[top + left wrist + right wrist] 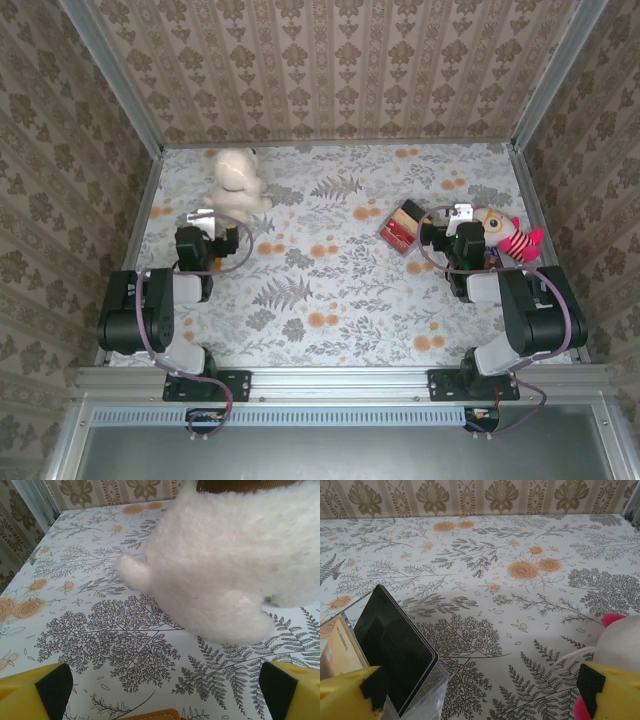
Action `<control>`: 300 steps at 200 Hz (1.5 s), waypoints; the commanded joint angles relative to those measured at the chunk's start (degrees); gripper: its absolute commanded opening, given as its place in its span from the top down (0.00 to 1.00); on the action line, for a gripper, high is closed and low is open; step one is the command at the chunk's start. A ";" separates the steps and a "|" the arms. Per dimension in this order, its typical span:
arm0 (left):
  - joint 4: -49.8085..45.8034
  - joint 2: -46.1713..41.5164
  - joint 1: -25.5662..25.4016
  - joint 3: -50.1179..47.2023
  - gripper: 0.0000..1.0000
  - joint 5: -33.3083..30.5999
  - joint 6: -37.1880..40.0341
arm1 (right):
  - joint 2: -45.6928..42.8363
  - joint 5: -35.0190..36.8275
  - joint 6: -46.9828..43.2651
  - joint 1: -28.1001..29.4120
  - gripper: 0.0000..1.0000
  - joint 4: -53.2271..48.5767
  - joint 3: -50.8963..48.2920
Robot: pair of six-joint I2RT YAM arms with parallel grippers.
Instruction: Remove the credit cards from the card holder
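The card holder is an orange-tan wallet lying on the floral table under my left gripper. In the left wrist view only its stitched tan edge shows at the bottom, below and between the yellow fingers. My left gripper is open with bare table between its fingers. My right gripper is also open over bare table at the right. The credit cards stand in a clear box by my right gripper.
A white plush toy sits close ahead of the left gripper. A clear boxy block with the credit cards stands by the right gripper's left finger. A pink and white plush lies at its right.
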 commanded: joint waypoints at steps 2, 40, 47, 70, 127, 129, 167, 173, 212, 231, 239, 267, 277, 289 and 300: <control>-0.03 -0.03 -0.23 0.81 0.00 -0.23 0.24 | 0.43 -0.98 0.18 -0.18 0.00 -0.61 0.96; -0.01 -0.03 -0.23 0.79 0.00 -0.19 0.13 | 0.33 -0.94 0.21 -0.18 0.00 -0.52 0.92; 0.02 -0.03 -0.23 0.82 0.00 -0.22 0.13 | 0.38 -0.97 0.22 -0.18 0.00 -0.53 0.92; -0.03 -0.03 -0.19 0.83 0.00 -0.23 0.12 | 0.38 -0.93 0.26 -0.16 0.00 -0.59 0.99; 0.01 -0.05 -0.22 0.83 0.00 -0.16 0.21 | 0.49 -1.03 0.30 -0.26 0.00 -0.79 1.13; -0.03 -0.06 -0.23 0.81 0.00 -0.21 0.18 | 0.43 -1.02 0.34 -0.27 0.00 -0.78 1.14; 0.21 -0.14 -0.23 0.74 0.00 -0.23 0.22 | 0.37 -1.02 0.28 -0.26 0.00 -0.44 0.88; 0.23 -0.15 -0.19 0.70 0.00 -0.22 0.20 | 0.36 -1.06 0.26 -0.22 0.00 -0.39 0.81; 3.35 -1.10 -0.31 -1.41 0.00 -0.63 0.20 | -1.19 0.61 0.66 -0.09 0.00 -1.11 0.64; 3.76 -3.61 -0.32 -2.83 0.00 -0.83 0.14 | -6.36 2.61 1.07 0.02 0.00 -7.81 1.86; 3.16 -4.85 -0.41 -3.03 0.00 -1.29 0.05 | -9.19 3.38 1.42 0.15 0.00 -10.88 2.73; -5.69 -12.89 -0.43 -2.56 0.00 -1.90 -1.39 | -17.80 4.19 6.79 0.54 0.00 -26.16 6.92; -9.60 -16.33 -0.84 -2.23 0.00 -1.26 -1.80 | -20.80 3.16 8.83 1.47 0.00 -32.45 9.15; -15.33 -20.09 -1.56 -1.11 0.00 -2.05 -2.60 | -23.56 3.44 10.18 3.64 0.00 -38.55 11.85; -21.04 -23.23 -2.36 0.48 0.00 -4.25 -3.83 | -25.43 3.47 11.11 5.58 0.00 -42.60 13.90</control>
